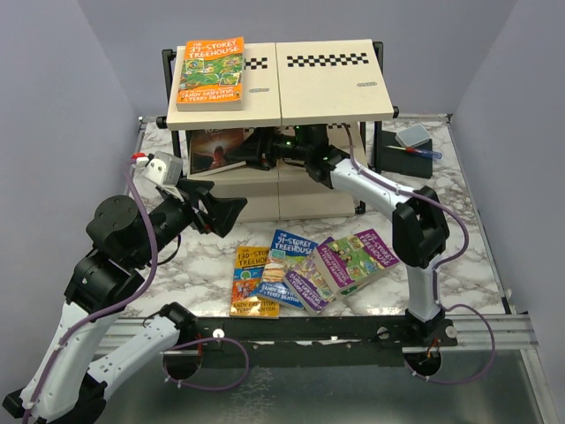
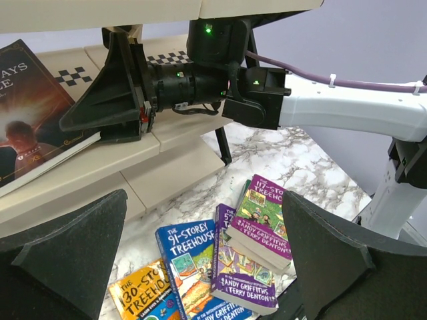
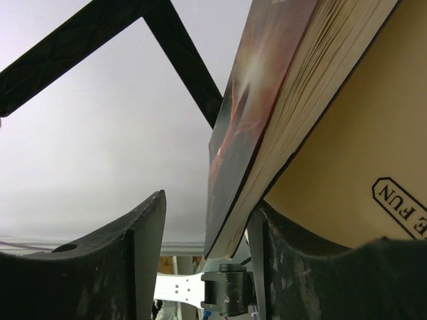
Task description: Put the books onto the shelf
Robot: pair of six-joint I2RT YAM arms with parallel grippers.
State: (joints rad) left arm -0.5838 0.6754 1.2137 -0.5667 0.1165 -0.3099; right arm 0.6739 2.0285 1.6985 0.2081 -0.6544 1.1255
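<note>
Books [image 1: 305, 269]: several lie fanned and overlapping on the desk [image 1: 441, 203] nearest you. Your left tool [image 1: 225, 212] hovers above them, spread wide, holding nothing.

Farther in, the dark book [image 2: 30, 113] sits tilted on the middle tier of the shelf [image 1: 335, 75]. Its lower edge is between the fingers of your right tool [image 3: 208, 203]. Jaws parted, page side close against one finger, clear gap on the cover side, so nothing pinches it.

Risk: unsupported, it may slide off the board's front. A finger could also drag it out if you back away crooked.

Farthest, the orange book [image 1: 210, 72] lies flat on the top tier
</note>
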